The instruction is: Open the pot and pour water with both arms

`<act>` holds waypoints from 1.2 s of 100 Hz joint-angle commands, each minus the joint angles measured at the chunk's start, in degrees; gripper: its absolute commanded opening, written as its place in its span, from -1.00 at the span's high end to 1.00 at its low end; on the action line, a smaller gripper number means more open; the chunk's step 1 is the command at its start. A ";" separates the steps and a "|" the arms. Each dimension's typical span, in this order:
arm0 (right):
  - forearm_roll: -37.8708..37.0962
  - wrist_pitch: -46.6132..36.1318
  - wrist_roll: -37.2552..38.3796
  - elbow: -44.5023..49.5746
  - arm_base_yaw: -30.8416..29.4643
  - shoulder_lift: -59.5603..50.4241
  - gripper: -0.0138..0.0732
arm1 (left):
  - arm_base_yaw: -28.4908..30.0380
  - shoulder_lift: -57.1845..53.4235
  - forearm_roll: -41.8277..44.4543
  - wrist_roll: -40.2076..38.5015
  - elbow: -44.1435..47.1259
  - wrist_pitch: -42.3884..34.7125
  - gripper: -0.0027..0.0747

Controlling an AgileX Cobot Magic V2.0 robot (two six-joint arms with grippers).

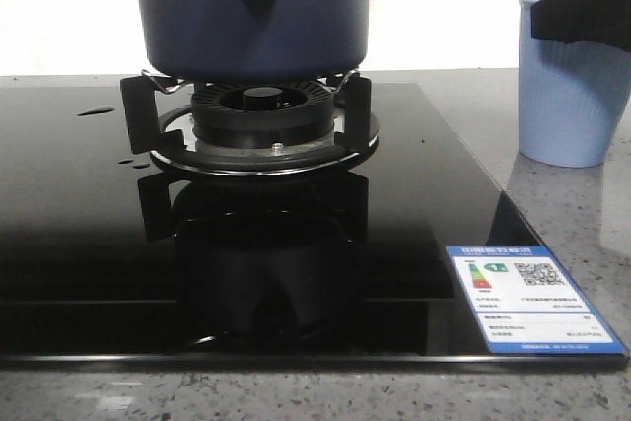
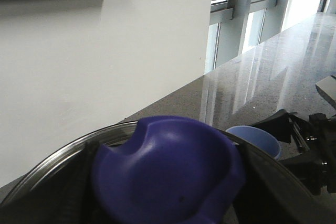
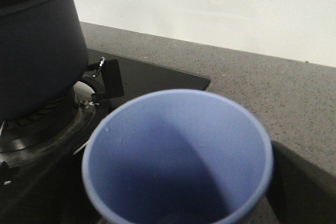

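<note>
Front view: the pot sits on the burner of the black cooktop, its rim and top cut off by the frame, so whether it is covered cannot be told from here. Right of the pot stands the light blue cup, with a dark shape, probably the right gripper, at its rim. Droplets lie on the glass left of the burner. The risk: a tipped cup would spill over the surface instead of into the pot.

Left wrist view: a glass lid with a blue knob fills the lower frame, right against the camera. The left jaws look clamped on the knob, though the fingers are only dark blurs either side of it. If that hold is off-centre, the lid could swing or slip. Beyond the knob the cup's rim shows, with the other arm's dark hardware next to it. The pot itself is out of sight.

Right wrist view: the cup's mouth fills the frame, with the pot and burner beyond it. The fingers show only as dark blurs either side of the cup, so I cannot tell whether these jaws grip the cup. The cup's inside is shadowed, and any water level is hard to make out
</note>
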 commanded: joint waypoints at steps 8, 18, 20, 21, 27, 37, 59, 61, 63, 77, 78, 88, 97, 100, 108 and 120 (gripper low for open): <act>0.45 -3.04 0.08 -1.87 -0.15 -3.43 -0.80 | -0.41 -1.49 -4.54 -0.01 -1.86 1.36 0.19; 0.49 -2.44 0.08 -1.87 -0.15 -4.90 -0.80 | -0.41 -1.49 -4.54 -0.01 -1.86 1.36 0.19; 0.49 -2.44 0.08 -1.87 -0.15 -5.24 -0.80 | -0.41 -1.49 -4.54 -0.01 -1.86 1.36 0.19; 0.49 -2.44 0.08 -1.87 -0.15 -5.36 -0.80 | -0.41 -1.49 -4.54 -0.01 -1.86 1.36 0.19; 0.49 -2.44 0.08 -1.87 -0.15 -6.43 -0.80 | -0.41 -1.49 -4.54 -0.01 -1.86 1.36 0.19; 0.49 -2.44 0.08 -1.87 -0.15 -8.32 -0.80 | -0.41 -1.49 -4.54 -0.01 -1.86 1.36 0.19; 0.49 0.05 0.08 -1.87 -0.15 -13.16 -0.80 | -0.41 -1.49 -4.54 -0.01 -1.86 1.36 0.19; 0.49 0.48 0.08 -1.87 -0.15 -13.44 -0.80 | -0.41 -1.49 -4.54 -0.01 -1.86 1.36 0.19; 0.49 0.85 0.08 -1.87 -0.15 -13.87 -0.80 | -0.41 -1.49 -4.54 -0.01 -1.86 1.36 0.19; 0.49 1.29 0.24 -1.87 -0.15 -18.06 -0.80 | -0.41 -1.49 -4.54 0.03 -1.86 1.36 0.19; 0.49 1.18 0.35 -1.87 -0.15 -18.63 -0.80 | -0.41 -1.49 -4.54 0.03 -1.86 1.36 0.19; 0.60 1.28 4.78 -1.87 -0.15 -23.63 -0.77 | -0.41 -1.49 -4.54 2.48 -1.86 1.21 0.19; 0.60 1.60 7.29 -1.87 -0.15 -28.37 -0.61 | -0.41 -1.49 -4.80 5.36 -1.86 1.21 0.19; 0.60 1.60 7.89 -1.87 -0.15 -29.72 -0.52 | -0.41 -1.37 -5.09 6.11 -1.86 1.21 0.19; 0.47 2.10 10.30 -1.87 -0.15 -33.48 -0.16 | -0.41 -0.84 -6.03 6.85 -2.11 1.21 0.19; 0.34 2.10 11.74 -1.87 -0.15 -37.83 0.53 | -0.41 1.12 -6.65 7.38 -3.58 1.43 0.19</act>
